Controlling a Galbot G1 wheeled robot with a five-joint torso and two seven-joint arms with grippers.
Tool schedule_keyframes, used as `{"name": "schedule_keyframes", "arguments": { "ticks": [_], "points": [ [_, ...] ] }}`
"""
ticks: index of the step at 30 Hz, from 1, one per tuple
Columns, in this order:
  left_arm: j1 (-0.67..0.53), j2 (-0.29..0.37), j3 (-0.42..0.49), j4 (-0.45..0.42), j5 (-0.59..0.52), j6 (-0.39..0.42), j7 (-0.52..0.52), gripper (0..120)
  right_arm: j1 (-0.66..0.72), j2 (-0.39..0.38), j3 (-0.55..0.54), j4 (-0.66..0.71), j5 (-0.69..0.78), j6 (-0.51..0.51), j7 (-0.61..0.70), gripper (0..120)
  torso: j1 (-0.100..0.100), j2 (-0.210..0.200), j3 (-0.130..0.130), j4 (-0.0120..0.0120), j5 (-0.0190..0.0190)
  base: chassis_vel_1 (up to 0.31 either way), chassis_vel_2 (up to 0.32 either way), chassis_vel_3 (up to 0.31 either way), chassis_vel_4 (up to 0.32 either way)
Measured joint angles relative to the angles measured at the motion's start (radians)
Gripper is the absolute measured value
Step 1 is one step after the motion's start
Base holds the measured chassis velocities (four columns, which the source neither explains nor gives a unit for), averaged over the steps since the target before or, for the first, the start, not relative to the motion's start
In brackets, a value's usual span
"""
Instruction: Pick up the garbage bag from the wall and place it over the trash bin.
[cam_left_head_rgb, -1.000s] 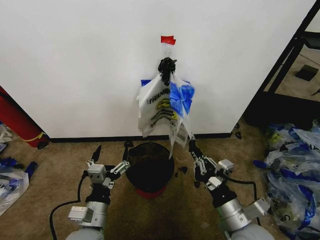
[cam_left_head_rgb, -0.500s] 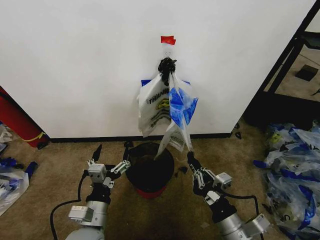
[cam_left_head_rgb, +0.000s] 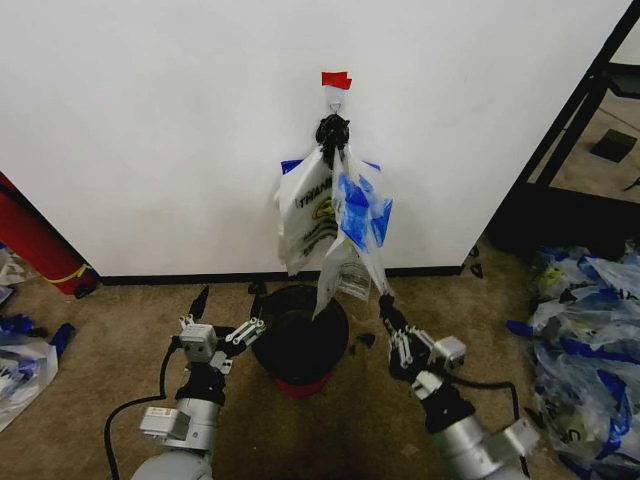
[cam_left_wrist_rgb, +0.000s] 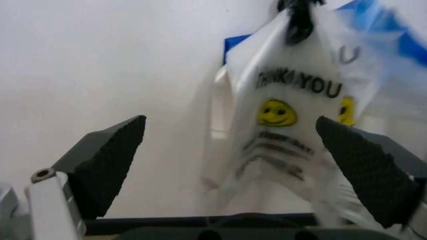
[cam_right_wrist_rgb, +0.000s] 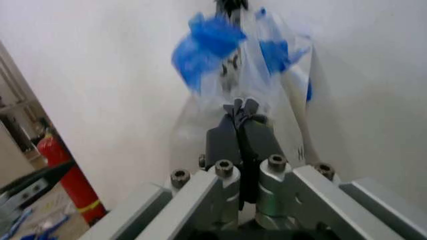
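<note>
At centre frame, the garbage bag hangs from the wall hook, its lower edge pinched in the closed right gripper. Lower left, the left gripper is spread wide beside the trash bin; the bag's top is plain to see.

The right arm reaches forward and up, its right gripper with fingers pressed together, pinching thin plastic. The left arm sits low on the left, wrist raised, left gripper spread wide and holding nothing.
</note>
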Motion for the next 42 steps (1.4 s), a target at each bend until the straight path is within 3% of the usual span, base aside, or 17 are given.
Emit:
{"name": "schedule_keyframes", "arguments": {
  "ticks": [5,14,19,22,26,27,33,35,42],
  "points": [
    [-0.03,0.047,0.011,-0.042,-0.082,0.045,-0.004,100,0.092,-0.005,0.006,-0.042,0.041,-0.021,0.007,0,0.0,0.0,0.0,0.0001,0.0001,0.0,0.0,0.0,0.0],
    [-0.112,0.152,0.023,-0.131,-0.263,0.134,-0.028,100,0.129,-0.007,-0.006,-0.065,0.054,-0.033,0.011,0,0.0,0.0,0.0,0.0,-0.0001,0.0,0.0,0.0,0.0],
    [-0.258,0.335,0.056,-0.193,-0.501,0.254,-0.071,100,0.141,-0.012,-0.023,-0.08,0.047,-0.035,0.012,0,0.0,0.0,0.0,-0.0002,-0.0001,0.0,0.0,0.0,0.0],
    [-0.322,0.388,0.078,-0.195,-0.583,0.287,-0.092,100,0.147,-0.013,-0.032,-0.084,0.046,-0.037,0.013,0,0.0,0.0,0.0,0.0007,0.0002,0.0,0.0,0.0,0.0],
    [-0.571,0.457,0.219,-0.189,-0.713,0.342,-0.134,100,0.144,-0.008,-0.034,-0.089,0.037,-0.037,0.013,0,0.0,0.0,0.0,-0.0002,0.0,0.0,0.0,0.0,0.0],
    [-0.679,0.466,0.284,-0.17,-0.732,0.354,-0.144,100,0.142,-0.005,-0.034,-0.09,0.033,-0.037,0.014,0,0.0,0.0,0.0,-0.0005,0.0003,0.0,0.0,0.0,0.0],
    [-0.997,0.456,0.499,-0.077,-0.773,0.391,-0.171,99,0.132,0.003,-0.019,-0.086,0.027,-0.037,0.014,0,0.0,0.0,0.0,0.0004,0.0005,0.0,0.0,0.0,0.0],
    [-1.083,0.443,0.583,-0.035,-0.78,0.408,-0.181,99,0.122,0.005,-0.007,-0.079,0.024,-0.037,0.014,0,0.0,0.0,0.0,-0.0006,-0.0002,0.0,0.0,0.0,0.0],
    [-1.226,0.399,0.716,0.068,-0.818,0.452,-0.216,97,0.112,0.003,0.004,-0.069,0.023,-0.036,0.013,0,0.0,0.0,0.0,0.0001,0.0,0.0,0.0,0.0,0.0]
  ]
}}
